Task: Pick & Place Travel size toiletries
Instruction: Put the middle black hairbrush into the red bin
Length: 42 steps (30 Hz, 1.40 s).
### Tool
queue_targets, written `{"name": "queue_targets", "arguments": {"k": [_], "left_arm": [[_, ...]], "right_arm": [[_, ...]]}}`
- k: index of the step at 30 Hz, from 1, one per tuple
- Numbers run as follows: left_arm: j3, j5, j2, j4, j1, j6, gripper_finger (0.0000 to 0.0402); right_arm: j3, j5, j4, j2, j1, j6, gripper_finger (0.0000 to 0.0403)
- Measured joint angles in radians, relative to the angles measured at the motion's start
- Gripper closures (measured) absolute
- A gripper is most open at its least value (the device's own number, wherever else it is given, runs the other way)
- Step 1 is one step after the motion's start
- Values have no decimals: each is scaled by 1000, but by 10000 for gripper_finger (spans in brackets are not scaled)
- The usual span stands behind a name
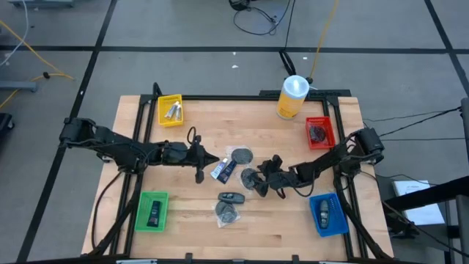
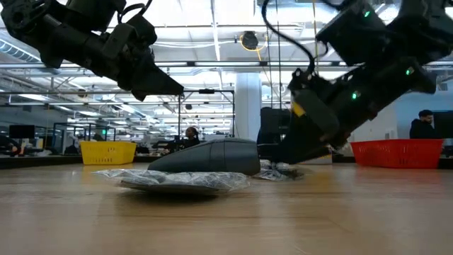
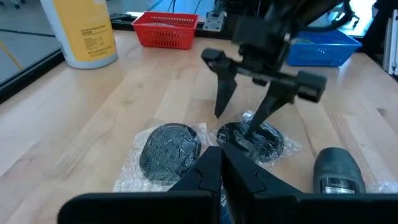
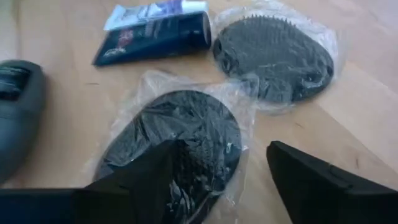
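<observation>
Toiletries lay scattered over the middle of the wooden table [image 1: 242,231], with both arms reaching in toward them. The right gripper [image 1: 258,178] was down at a dark grey disc in clear wrap [image 4: 177,143] near the table's centre, its two fingers [image 4: 314,180] spread apart on either side of the disc's near edge; one fingertip looked to be on the wrap, but whether it pressed the disc itself I could not tell. A second wrapped disc [image 4: 273,56] lay just beside the first, farther from that gripper, and a dark blue tube [image 4: 155,37] with a white tube [image 4: 152,12] touching it sat close by both. A grey oblong pack [image 4: 18,112] rested near the first disc on its other side. Seen from above, a third wrapped disc [image 1: 228,213] and a small dark pack [image 1: 231,197] lay nearer the front edge, apart from the central group. The left gripper [image 1: 199,174] hung above the table just beside the tubes, its fingers [image 3: 211,174] pressed together and holding nothing. Four small trays stood near the corners: yellow [image 1: 171,110] and red [image 1: 319,133] at the back, green [image 1: 152,212] and blue [image 1: 327,215] at the front, each with something small inside. A yellow canister with a white top [image 1: 292,97] stood at the back edge.
</observation>
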Motion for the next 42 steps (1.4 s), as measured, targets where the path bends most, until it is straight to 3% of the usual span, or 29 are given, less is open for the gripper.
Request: {"name": "queue_targets", "arguments": {"k": [4, 16, 24, 29, 33, 38, 42], "left_arm": [[0, -1, 0, -1, 0, 7, 392], [0, 5, 7, -35, 0, -2, 392], [0, 6, 7, -54, 0, -20, 392], [0, 6, 7, -54, 0, -25, 392], [0, 6, 7, -54, 0, -32, 392], [0, 6, 7, -54, 0, -34, 392], [0, 5, 7, -53, 0, -34, 392]], "right_arm": [[1, -2, 81, 52, -8, -27, 200], [1, 2, 79, 52, -5, -129, 388], [0, 53, -9, -93, 8, -144, 400], [1, 212, -273, -324, 42, -106, 402], [1, 357, -624, -563, 29, 21, 402], [1, 423, -1101, -805, -51, 309, 402], [0, 463, -1318, -904, -148, 450, 402]]}}
